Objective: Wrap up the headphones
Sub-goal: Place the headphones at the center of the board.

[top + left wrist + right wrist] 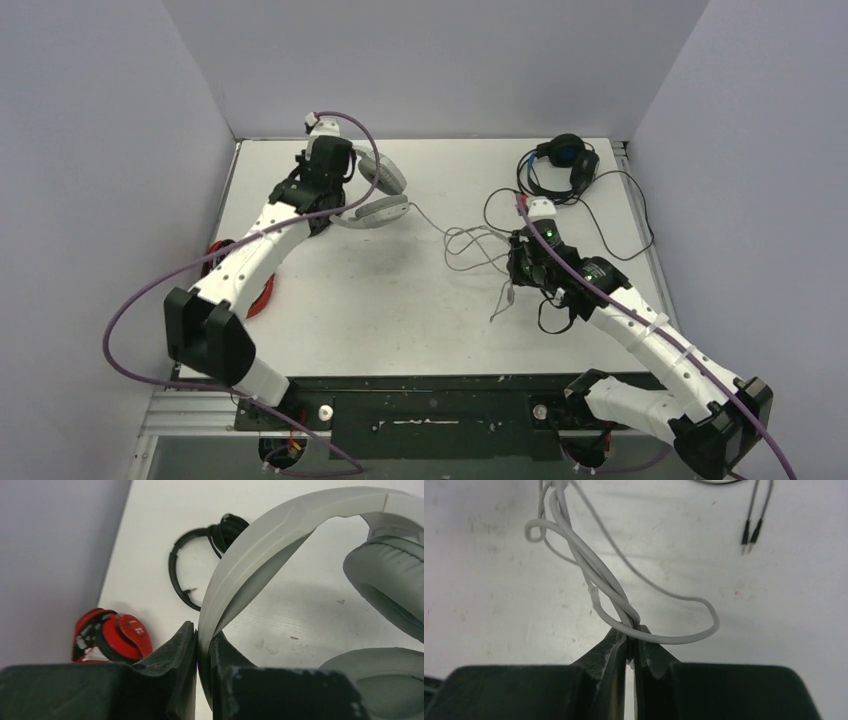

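White tabletop point(330, 300) carries large white-grey over-ear headphones point(380, 210) at far left; left gripper point(202, 640) fingers pinched on the headband point(260, 555). Thin grey cable point(596, 572) trails toward centre-right; right gripper point(631, 632) fingers nipped tight on its bunched loops.

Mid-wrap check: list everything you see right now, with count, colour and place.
white headset: 1, white-grey, far left of table, band in left gripper
grey cable: 1, pale grey, bunched mid-table, in right gripper
blue headset: 1, black with blue, far right corner
red headset: 1, red and black, left table edge
black headset: 1, black, table's left part, behind the white band in the left wrist view
plugs: 2, black, on thin cable ends beyond right gripper
table: 1, white
left gripper: 1, black, shut on white headset
right gripper: 1, black, shut on grey cable
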Controlling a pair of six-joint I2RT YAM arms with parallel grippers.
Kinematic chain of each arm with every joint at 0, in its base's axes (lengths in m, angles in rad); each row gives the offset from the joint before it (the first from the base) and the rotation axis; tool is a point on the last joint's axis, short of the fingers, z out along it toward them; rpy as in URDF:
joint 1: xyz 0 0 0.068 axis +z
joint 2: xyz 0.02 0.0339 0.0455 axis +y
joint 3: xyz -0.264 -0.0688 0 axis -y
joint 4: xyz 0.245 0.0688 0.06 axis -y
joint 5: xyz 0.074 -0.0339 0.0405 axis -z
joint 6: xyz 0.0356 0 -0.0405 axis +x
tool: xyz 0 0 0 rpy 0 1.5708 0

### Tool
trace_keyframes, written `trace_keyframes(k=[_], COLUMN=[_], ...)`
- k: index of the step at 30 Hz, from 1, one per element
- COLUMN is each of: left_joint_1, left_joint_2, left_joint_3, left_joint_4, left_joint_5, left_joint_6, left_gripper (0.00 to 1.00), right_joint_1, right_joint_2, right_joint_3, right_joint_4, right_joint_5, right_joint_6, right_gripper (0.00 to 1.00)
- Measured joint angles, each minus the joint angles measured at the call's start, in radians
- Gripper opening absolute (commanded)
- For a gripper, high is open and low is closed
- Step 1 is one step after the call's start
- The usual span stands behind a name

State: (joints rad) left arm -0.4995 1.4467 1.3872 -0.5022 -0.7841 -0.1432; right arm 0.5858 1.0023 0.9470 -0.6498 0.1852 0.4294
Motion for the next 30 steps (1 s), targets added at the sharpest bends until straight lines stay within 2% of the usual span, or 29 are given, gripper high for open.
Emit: trace_keyframes(k=[3, 8, 9, 11, 13, 17, 21, 23, 26, 30], left_joint_1=[0.109, 0.123, 0.122, 0.127, 0.142, 0.18, 0.208, 0.215, 0.218, 0.218], left_joint_2=[0.153, 0.364, 0.405, 0.501, 0.592, 0.726, 0.803, 0.823, 0.849, 0.857], left_joint_3=[0.082, 0.216, 0.25, 0.342, 0.432, 0.573, 0.665, 0.689, 0.723, 0.746], left_joint_4=[-0.096, -0.147, -0.15, -0.174, -0.183, -0.213, -0.258, -0.269, -0.28, -0.288], left_joint_5=[0.171, 0.354, 0.378, 0.414, 0.445, 0.455, 0.446, 0.442, 0.444, 0.444], left_joint_6=[-0.104, -0.197, -0.208, -0.225, -0.239, -0.246, -0.238, -0.234, -0.228, -0.217], left_gripper=[0.07, 0.07, 0.07, 0.07, 0.08, 0.09, 0.15, 0.24, 0.32, 0.5], right_joint_1=[0.068, 0.165, 0.17, 0.175, 0.175, 0.175, 0.171, 0.167, 0.15, 0.038], right_joint_2=[0.045, 0.108, 0.114, 0.116, 0.117, 0.11, 0.069, 0.067, 0.085, 0.185], right_joint_3=[0.0, -0.002, -0.007, -0.029, -0.059, -0.091, -0.097, -0.099, -0.126, -0.146], right_joint_4=[-0.079, -0.174, -0.181, -0.183, -0.185, -0.189, -0.17, -0.145, -0.067, 0.062], right_joint_5=[-0.07, -0.238, -0.27, -0.318, -0.37, -0.438, -0.437, -0.408, -0.342, -0.299], right_joint_6=[0.006, 0.001, 0.001, 0.0, 0.0, -0.002, 0.009, 0.021, 0.046, 0.06], right_gripper=[0.0, 0.14, 0.2, 0.46, 0.53, 0.46, 0.5, 0.48, 0.46, 0.44])
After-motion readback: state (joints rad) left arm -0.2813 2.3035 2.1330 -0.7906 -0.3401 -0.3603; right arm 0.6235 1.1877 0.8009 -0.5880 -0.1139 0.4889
